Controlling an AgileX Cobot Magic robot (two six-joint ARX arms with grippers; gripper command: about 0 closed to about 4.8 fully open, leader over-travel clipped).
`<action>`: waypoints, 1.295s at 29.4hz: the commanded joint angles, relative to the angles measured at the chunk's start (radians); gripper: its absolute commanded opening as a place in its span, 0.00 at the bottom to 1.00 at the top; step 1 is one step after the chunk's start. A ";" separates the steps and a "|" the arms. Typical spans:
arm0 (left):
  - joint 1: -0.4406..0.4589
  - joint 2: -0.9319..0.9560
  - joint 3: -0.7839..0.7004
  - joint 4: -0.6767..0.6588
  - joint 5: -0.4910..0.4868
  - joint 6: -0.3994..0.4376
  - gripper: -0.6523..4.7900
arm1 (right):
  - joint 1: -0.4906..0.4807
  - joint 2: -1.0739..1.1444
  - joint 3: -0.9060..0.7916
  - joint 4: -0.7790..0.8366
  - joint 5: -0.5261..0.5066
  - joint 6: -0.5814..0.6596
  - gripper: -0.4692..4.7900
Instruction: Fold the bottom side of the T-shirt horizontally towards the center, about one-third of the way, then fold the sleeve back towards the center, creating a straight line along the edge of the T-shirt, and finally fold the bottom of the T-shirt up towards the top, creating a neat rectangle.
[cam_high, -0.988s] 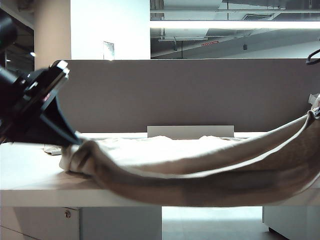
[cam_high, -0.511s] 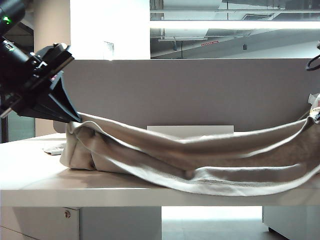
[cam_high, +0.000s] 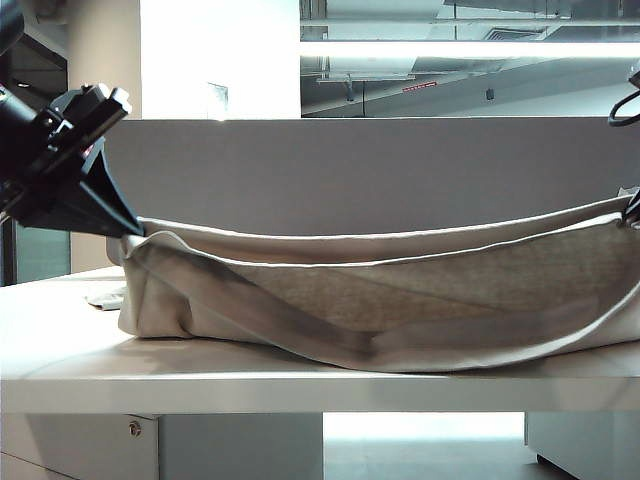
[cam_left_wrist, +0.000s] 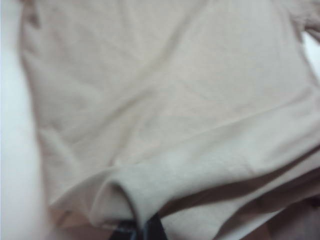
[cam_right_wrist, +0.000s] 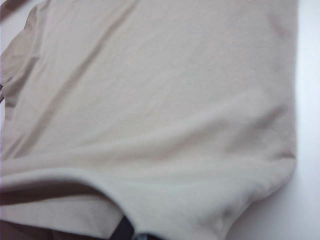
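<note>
Both pincers, left pincer (cam_high: 138, 232) and right pincer (cam_right_wrist: 131, 231), clamp the T-shirt (cam_high: 400, 290).

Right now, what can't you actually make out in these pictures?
- Right gripper: exterior view, cut off by the frame edge; only a dark tip shows at the T-shirt.
- Left gripper fingertips: left wrist view, wrapped in cloth.
- Right gripper fingertips: right wrist view, under a cloth fold.
- Sleeves: both wrist views too blurred to tell them.
- Table behind the lifted shirt: hidden by it.
</note>
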 joint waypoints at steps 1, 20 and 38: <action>0.001 -0.003 0.008 0.049 0.035 -0.019 0.11 | -0.002 -0.003 0.006 0.058 -0.004 0.003 0.08; 0.001 -0.003 0.089 0.038 0.044 -0.018 0.11 | -0.002 -0.003 0.006 0.165 -0.054 0.026 0.08; 0.001 -0.001 0.088 -0.226 -0.066 0.069 0.12 | -0.002 -0.003 0.005 -0.081 0.036 -0.027 0.08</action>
